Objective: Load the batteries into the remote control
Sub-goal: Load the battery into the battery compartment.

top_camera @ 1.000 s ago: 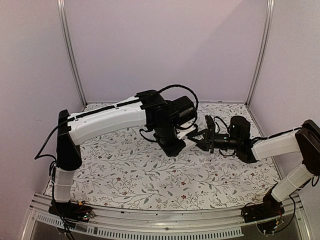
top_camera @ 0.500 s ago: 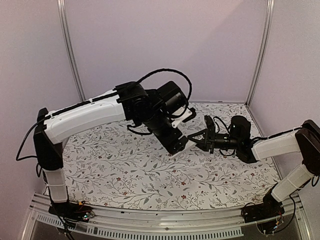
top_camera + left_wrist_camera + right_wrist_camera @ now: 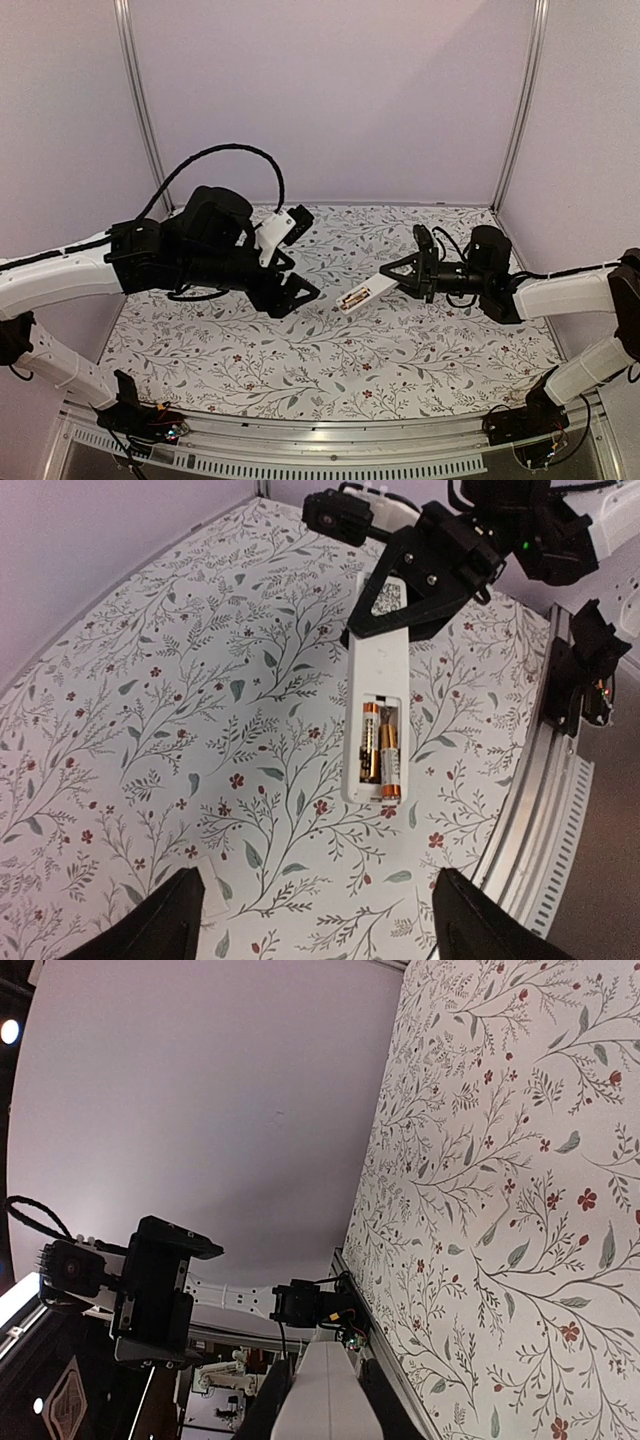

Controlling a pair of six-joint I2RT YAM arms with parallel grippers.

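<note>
Remote control (image 3: pixel 365 293) is in the right hand (image 3: pixel 392 275), which is clamped on one end of it. The rest of the white bar sticks straight out past the fingertips, toward the left hand (image 3: pixel 297 291).

Seen from the left wrist, its back faces up and the compartment is uncovered at the end farthest from the right hand. Both batteries (image 3: pixel 388 755) lie in there side by side, close along their length (coppery, dark at the ends).

The left hand hangs apart from the free end of the remote, its fingers (image 3: pixel 168 920) spread wide with nothing between them and the floral tabletop (image 3: pixel 250 350) below. That free end hangs clear of the tabletop.

From the right wrist, the white bar runs out between that hand's two dark fingers (image 3: pixel 275 1405), gripped on both sides.
</note>
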